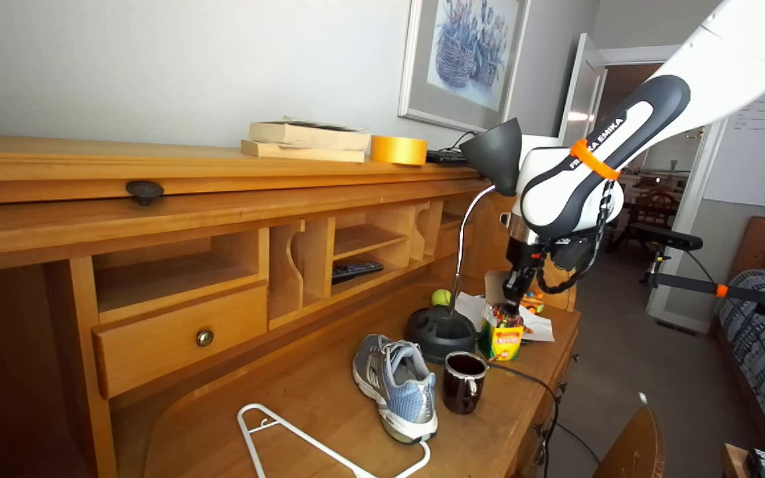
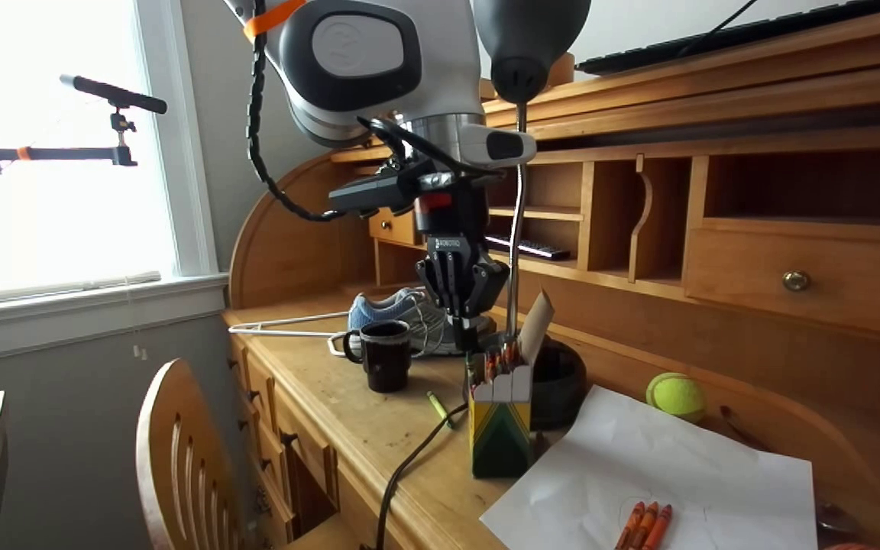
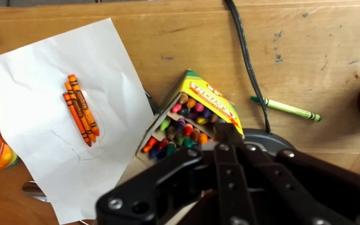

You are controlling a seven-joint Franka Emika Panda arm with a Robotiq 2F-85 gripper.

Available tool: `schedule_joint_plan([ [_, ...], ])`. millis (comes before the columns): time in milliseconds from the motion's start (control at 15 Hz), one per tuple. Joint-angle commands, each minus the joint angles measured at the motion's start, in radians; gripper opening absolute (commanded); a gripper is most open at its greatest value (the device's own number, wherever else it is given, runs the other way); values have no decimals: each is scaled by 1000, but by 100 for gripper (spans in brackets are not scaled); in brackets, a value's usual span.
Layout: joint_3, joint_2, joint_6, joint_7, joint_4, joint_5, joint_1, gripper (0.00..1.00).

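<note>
In an exterior view, gripper [image 2: 467,336], fingers pressed together, by a corner of the open crayon box [image 2: 500,437], upright on desk [image 2: 386,424]; in an exterior view, lamp base [image 1: 441,338] and mug [image 1: 463,392] near it; in the wrist view, three orange crayons [image 3: 80,107] on paper [image 3: 36,75].

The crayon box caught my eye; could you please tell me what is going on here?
A robot arm has its gripper pointing down at the open crayon box, which stands upright on the desk. The fingers look closed together, but whether they pinch a crayon is unclear. Three orange crayons lie on white paper; a light-green crayon lies on the desk.
</note>
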Motion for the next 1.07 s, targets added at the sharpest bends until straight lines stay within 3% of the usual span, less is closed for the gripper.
schedule_joint_plan([
  [0, 4, -6, 27, 3, -22, 10, 1, 0],
  [1000, 13, 42, 78, -7, -7, 22, -10, 0],
])
